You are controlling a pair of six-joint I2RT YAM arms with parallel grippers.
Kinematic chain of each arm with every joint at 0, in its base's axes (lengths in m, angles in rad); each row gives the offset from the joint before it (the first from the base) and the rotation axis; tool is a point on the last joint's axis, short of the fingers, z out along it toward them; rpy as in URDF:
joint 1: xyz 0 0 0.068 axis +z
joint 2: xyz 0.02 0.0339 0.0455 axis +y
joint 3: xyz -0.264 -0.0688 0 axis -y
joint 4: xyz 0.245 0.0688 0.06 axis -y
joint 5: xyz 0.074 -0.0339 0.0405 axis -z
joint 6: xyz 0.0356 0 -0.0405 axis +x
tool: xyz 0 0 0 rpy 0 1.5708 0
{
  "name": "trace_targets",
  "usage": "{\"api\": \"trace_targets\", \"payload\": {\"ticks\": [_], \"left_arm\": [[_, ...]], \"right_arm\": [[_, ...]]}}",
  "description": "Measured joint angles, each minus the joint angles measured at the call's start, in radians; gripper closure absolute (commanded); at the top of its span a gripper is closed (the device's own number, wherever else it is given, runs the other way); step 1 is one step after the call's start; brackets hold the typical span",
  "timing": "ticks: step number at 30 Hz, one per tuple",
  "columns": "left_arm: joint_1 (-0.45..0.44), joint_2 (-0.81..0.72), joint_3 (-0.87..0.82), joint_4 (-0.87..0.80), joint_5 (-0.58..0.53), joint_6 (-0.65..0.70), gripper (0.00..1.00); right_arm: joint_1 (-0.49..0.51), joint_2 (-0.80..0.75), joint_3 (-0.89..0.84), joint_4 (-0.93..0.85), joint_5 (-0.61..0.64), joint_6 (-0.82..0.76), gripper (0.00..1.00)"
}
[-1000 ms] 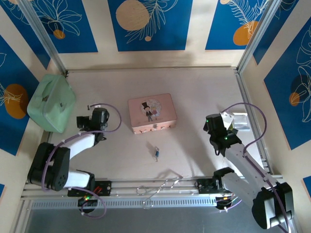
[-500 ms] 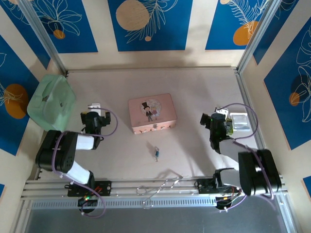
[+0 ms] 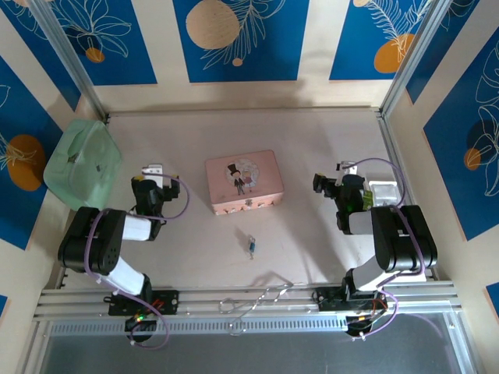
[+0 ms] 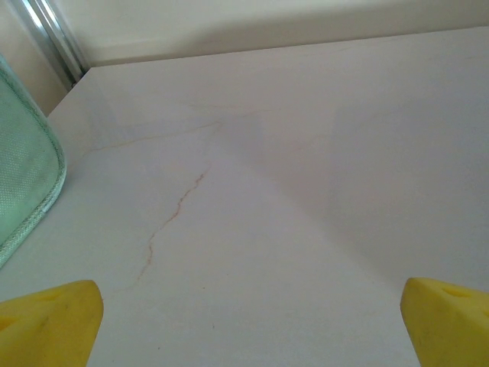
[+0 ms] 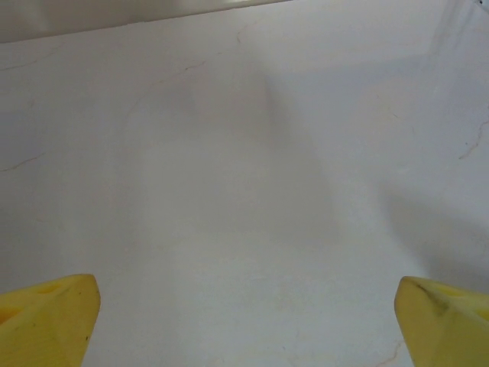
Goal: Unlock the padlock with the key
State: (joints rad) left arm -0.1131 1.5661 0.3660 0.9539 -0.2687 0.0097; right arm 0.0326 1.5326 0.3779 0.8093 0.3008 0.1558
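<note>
Padlock (image 3: 251,246) lies on table (image 3: 312,140), well apart from both grippers: off to the right of left gripper (image 3: 153,173), off to the left of right gripper (image 3: 321,184). Both jaws are spread wide and empty. Judged light, rigid and slippery; pinch the body across its flat faces, keeping the keyhole clear.

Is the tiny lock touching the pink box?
Apart. The top view shows the padlock lying by itself, with a strip of bare table between it and the pink tin.

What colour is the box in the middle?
The tin box is pink; the top external view shows it best.
</note>
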Motion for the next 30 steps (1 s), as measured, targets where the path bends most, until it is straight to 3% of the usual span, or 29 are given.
{"api": "trace_targets", "payload": {"ticks": [26, 30], "left_arm": [[0.000, 0.000, 0.000, 0.003, 0.007, 0.000, 0.00], [0.000, 0.000, 0.000, 0.004, 0.007, 0.000, 0.00]], "right_arm": [[0.000, 0.000, 0.000, 0.006, -0.015, 0.000, 0.01], [-0.017, 0.000, 0.014, -0.007, -0.080, -0.011, 0.01]]}}
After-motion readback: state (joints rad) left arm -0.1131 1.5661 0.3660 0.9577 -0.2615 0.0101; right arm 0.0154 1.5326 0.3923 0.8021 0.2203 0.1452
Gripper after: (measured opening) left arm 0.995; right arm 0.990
